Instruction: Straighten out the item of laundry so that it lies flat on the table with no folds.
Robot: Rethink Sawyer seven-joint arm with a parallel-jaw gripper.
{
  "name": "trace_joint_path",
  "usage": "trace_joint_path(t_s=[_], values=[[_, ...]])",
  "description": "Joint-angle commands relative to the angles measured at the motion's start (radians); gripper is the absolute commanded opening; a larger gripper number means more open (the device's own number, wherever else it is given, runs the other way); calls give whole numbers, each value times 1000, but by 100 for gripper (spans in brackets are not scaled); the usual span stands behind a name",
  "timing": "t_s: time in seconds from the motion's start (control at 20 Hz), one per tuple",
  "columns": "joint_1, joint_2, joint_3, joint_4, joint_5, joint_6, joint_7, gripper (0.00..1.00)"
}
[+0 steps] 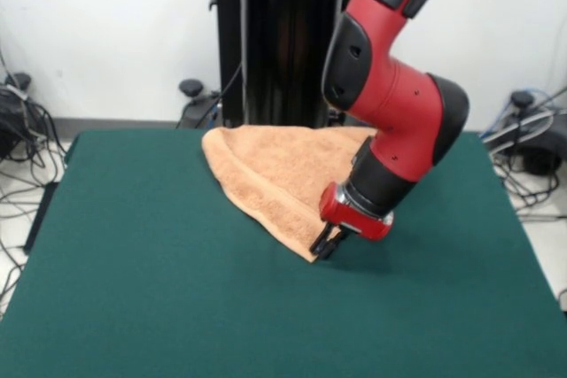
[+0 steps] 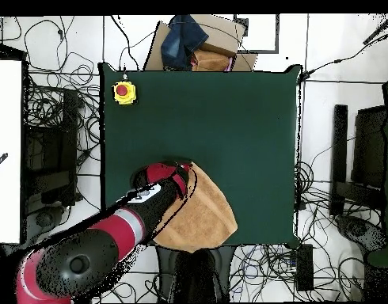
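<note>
Front view: bare green tabletop (image 1: pixel 177 289) is seen nearest, then the end effector (image 1: pixel 326 243), whose black fingertips are closed on the pointed near corner of the orange-tan towel (image 1: pixel 275 170). Behind it the towel is spread in a rough triangle (folded, not flat) toward the tabletop's far edge. A yellow box with a red button (image 2: pixel 124 93) is seen overhead at a corner.
</note>
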Motion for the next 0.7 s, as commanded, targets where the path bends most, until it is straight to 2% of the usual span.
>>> trace_joint_path(t_s=[0.05,0.2,0.7], values=[[-69,79,98,-219,-2,-62,87,0],[-74,92,88,-250,4,-48,89,0],[-114,173,56,-442,11,51,74,0]])
